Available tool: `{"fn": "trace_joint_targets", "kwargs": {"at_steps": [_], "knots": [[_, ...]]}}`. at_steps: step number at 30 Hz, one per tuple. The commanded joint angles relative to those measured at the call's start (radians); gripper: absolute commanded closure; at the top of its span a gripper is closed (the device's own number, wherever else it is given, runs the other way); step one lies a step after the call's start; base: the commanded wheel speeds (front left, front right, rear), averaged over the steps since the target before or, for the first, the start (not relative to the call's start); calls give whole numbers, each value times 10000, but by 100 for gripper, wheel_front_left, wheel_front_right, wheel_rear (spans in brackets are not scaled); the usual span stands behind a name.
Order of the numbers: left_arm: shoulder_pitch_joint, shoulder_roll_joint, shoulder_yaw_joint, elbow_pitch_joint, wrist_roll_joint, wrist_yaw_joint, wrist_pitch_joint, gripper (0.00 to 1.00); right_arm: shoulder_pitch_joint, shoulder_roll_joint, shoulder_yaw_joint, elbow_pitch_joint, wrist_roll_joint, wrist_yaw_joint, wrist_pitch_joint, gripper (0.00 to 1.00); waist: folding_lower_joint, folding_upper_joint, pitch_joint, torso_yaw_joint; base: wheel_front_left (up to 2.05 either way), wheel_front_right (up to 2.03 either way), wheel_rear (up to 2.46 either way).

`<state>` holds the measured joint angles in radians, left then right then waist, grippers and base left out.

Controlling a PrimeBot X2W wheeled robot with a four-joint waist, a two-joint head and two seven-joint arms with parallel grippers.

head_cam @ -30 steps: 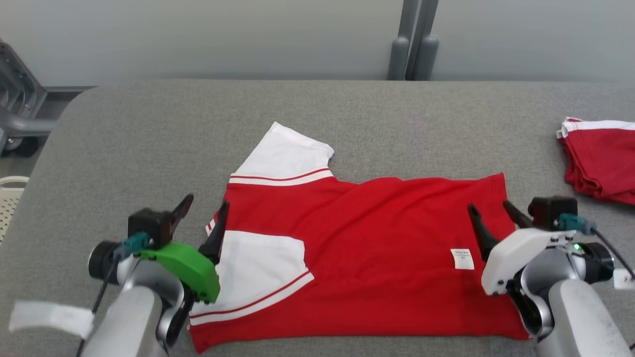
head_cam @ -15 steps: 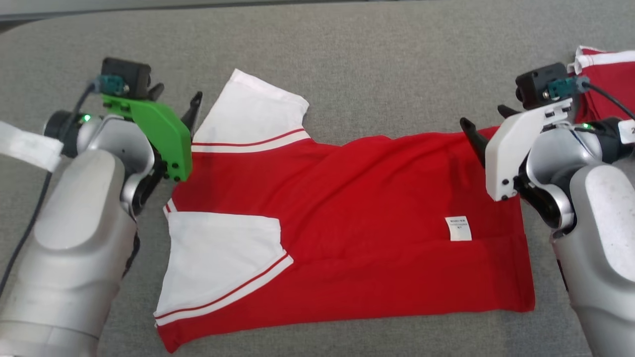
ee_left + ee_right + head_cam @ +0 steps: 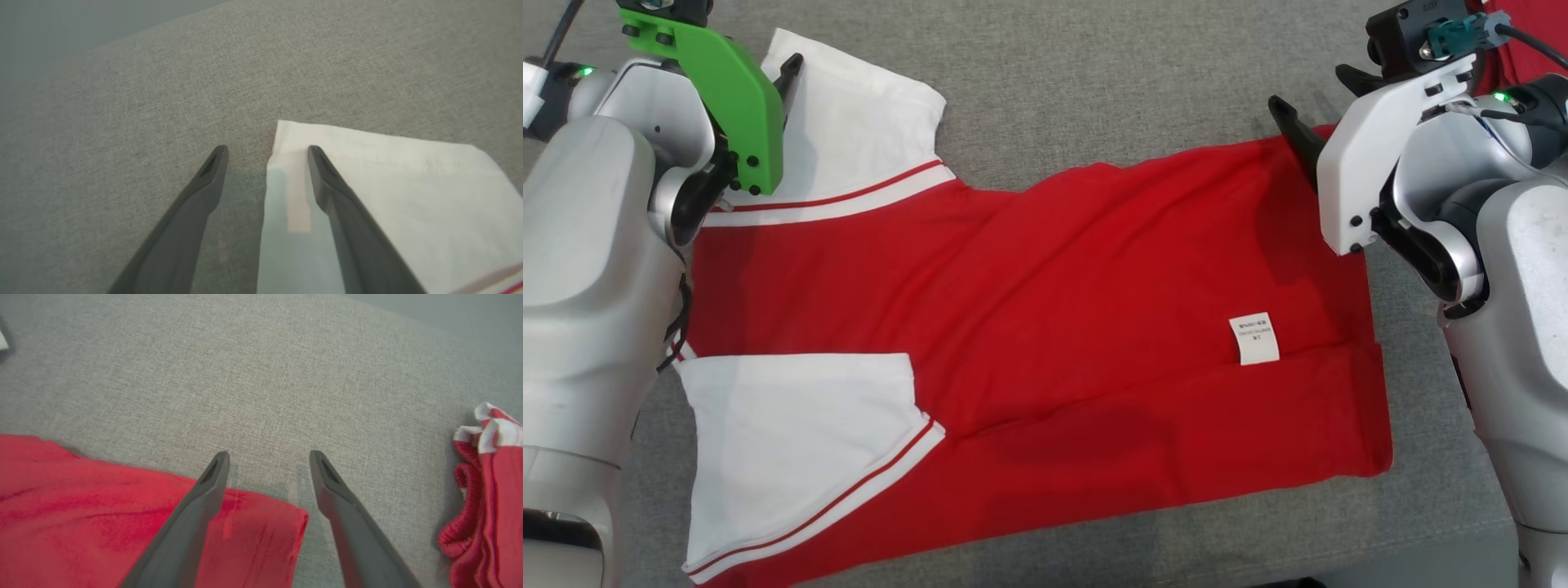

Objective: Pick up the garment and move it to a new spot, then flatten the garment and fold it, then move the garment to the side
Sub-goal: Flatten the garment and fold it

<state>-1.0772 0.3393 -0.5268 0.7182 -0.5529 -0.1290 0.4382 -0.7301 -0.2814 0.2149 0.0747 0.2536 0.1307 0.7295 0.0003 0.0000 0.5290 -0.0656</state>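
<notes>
At the far left corner of the red T-shirt [image 3: 1045, 310], the left claw [image 3: 266, 149] stands released. One finger hangs over the edge of the far white sleeve [image 3: 849, 122] and the other over the bare grey desk [image 3: 1094, 73], and it holds nothing. The T-shirt itself lies spread in the middle of the desk, with the neck end to the left and the hem to the right. Its near white sleeve [image 3: 792, 441] rests on top of the red body, and a crease runs from this sleeve toward the small white label [image 3: 1254, 337]. From this I judge that the moving and flattening are done and that the near side is already folded in. At the far right corner of the T-shirt, the right claw [image 3: 268, 454] is also released and empty, with one finger above the red hem corner and the other above the desk. Further right of the T-shirt lies a folded red and white garment [image 3: 486, 490]. What remains, I think, is to fold the far side, finish the folding, and move the T-shirt aside.
</notes>
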Motion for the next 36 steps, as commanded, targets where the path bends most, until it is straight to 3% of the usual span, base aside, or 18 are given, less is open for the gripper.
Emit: {"fn": "trace_joint_targets", "kwargs": {"at_steps": [1, 8, 12, 17, 19, 21, 22, 23, 24, 29, 36], "knots": [[-271, 174, -49, 64, -30, -22, 13, 0, -162, -31, 18, 40, 43, -1, -101, 0, -3, 0, 469, -443, 0, 0, 0], [-424, 193, -203, 430, -257, -23, 285, 0, -135, -37, 23, 215, 98, -1, -218, 0, -3, 0, 521, -452, 0, 0, 0], [-428, 162, -292, 547, -453, -24, 547, 28, -175, -72, -56, 258, 86, -1, -216, 0, -3, 0, 479, -399, 0, 0, 0], [-387, 252, -343, 525, -623, -24, 752, 16, -176, -124, -89, 248, 22, -1, -148, 0, -3, 0, 366, -316, 0, 0, 0], [-376, 301, -323, 527, -668, -13, 763, 18, -211, -130, -96, 245, 6, -1, -120, 0, -3, 0, 339, -314, 0, 0, 0], [-386, 359, -317, 504, -689, -12, 784, 41, -300, -132, -114, 209, -27, -1, -169, 0, -3, 0, 343, -324, 0, 0, 0], [-398, 398, -306, 484, -703, -12, 771, 58, -348, -131, -89, 197, -53, -1, -155, 0, -3, 0, 364, -341, 0, 0, 0], [-435, 439, -311, 441, -707, -12, 752, 84, -395, -134, -56, 188, -62, -1, -104, 0, -3, 0, 407, -361, 0, 0, 0], [-479, 476, -291, 371, -719, -13, 667, 100, -441, -131, -40, 172, -80, -1, -59, 0, -3, 0, 454, -381, 0, 0, 0], [-534, 679, -190, 212, -920, 3, 609, 100, -508, 181, -459, 23, -552, -1, 65, 0, -3, 0, 565, -432, 0, 0, 0], [-476, 786, -284, -65, -1011, 2, 684, 100, 768, 957, -1045, -640, -1036, -1, 626, 0, -3, 0, 583, -436, 0, 0, 0]]}}
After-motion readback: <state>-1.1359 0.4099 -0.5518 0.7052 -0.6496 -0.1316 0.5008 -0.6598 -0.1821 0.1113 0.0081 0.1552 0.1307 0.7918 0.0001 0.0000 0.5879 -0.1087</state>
